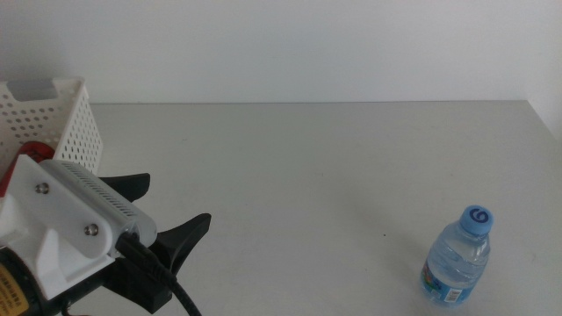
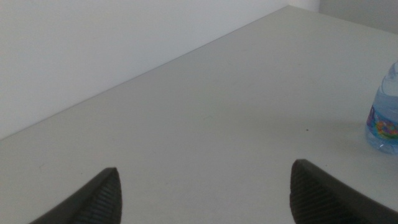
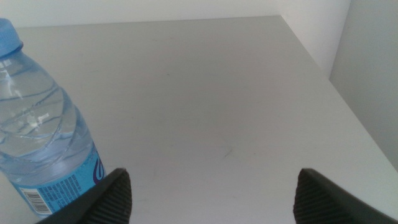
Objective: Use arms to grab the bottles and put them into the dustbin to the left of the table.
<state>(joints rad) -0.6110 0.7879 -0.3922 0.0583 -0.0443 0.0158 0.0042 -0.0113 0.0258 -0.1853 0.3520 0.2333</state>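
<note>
Near table [image 1: 307, 175] right edge: water bottle [image 1: 457, 259] | both tools spread, empty

one small clear plastic water bottle with a blue cap [image 1: 457, 262], one white perforated plastic basket [image 1: 61, 123], one red can [image 1: 26, 154] inside that basket.

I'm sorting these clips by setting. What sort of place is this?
Probably a lab or test bench rather than a home: a bare pale table against a plain white wall, with only a water bottle, a perforated white basket, and the open left gripper.
</note>
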